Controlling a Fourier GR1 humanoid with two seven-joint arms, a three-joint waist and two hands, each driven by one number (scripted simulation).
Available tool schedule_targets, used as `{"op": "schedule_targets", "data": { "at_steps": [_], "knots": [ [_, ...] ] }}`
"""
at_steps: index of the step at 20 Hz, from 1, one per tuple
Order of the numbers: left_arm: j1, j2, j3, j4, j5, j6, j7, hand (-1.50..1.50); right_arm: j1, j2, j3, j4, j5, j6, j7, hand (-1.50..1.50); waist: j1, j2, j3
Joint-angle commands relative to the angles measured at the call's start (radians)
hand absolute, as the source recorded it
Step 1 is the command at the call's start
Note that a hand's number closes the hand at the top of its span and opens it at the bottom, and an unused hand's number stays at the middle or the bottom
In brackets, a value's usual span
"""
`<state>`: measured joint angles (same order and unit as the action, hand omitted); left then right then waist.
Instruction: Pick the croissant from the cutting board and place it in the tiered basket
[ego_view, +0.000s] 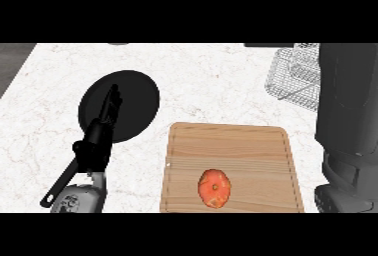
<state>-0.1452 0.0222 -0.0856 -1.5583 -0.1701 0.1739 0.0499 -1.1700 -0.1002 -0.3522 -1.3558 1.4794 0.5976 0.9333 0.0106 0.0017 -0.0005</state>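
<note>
Orange-red oval item (214, 188), the only food in sight and so taken for the croissant, though rounder and redder than that name suggests. Lies flat on the wooden cutting board (235, 150), low and slightly left of centre, touched by nothing. Not yet picked.

Beyond the board's far right corner, on the marble counter (207, 70), the wire tiered basket (294, 75), well apart from the item and half hidden. Covered there by a large dark grey bulk (347, 125) along the right edge, probably the right arm held close to the head. No right hand made out within it, so open or closed cannot be told. Likely the working side, being nearer both board and basket.

Left of the board, a black frying pan (136, 100), handle running toward the near edge. Over it, the left hand (97, 142), fingers straight and together, holding nothing, seemingly parked clear of the board.
</note>
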Motion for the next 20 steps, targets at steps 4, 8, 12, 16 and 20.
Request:
{"op": "schedule_targets", "data": {
  "at_steps": [4, 8, 12, 16, 20],
  "knots": [
    [-0.019, 0.022, 0.017, -0.036, 0.015, -0.025, 0.039, 0.00, 0.009, -0.145, -0.028, 0.214, 0.014, -0.146, -0.048, 1.50, 0.003, 0.003, 0.000],
    [0.032, 0.014, 0.013, 0.007, 0.008, -0.020, -0.033, 0.00, 0.045, -0.220, -0.049, 0.264, -0.012, -0.195, -0.117, 1.50, -0.003, 0.002, 0.000],
    [-0.002, -0.004, -0.025, -0.042, -0.018, -0.003, 0.037, 0.00, -0.021, -0.296, -0.038, 0.435, 0.004, -0.249, -0.146, 1.50, 0.007, 0.003, 0.000],
    [0.012, 0.029, 0.024, -0.015, 0.011, -0.025, 0.009, 0.00, -0.007, -0.306, -0.043, 0.523, -0.010, -0.326, -0.149, 1.50, 0.006, 0.003, 0.000],
    [-0.017, 0.007, 0.011, -0.026, 0.011, -0.016, 0.035, 0.00, 0.030, -0.301, -0.209, 0.480, -0.128, -0.454, -0.103, -1.50, 0.004, 0.004, 0.001]
  ]
}}
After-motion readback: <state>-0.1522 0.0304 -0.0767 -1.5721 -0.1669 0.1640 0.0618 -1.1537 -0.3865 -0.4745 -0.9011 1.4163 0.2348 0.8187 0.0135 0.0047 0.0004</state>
